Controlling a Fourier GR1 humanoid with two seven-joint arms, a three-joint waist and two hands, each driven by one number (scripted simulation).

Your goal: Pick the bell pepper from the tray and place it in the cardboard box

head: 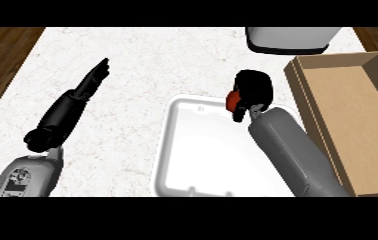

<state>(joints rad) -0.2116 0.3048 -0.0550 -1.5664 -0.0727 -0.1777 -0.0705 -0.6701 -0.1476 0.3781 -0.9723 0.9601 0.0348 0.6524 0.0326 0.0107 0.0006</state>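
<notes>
Above the white tray (177, 149): right hand (253, 86) curled round red bell pepper (233, 101); cardboard box (336, 109) beside; left hand (90, 81) straight-fingered, holding nothing, over tabletop (148, 59).

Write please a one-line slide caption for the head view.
Right hand curled round the red bell pepper above the white tray, cardboard box alongside.
</notes>
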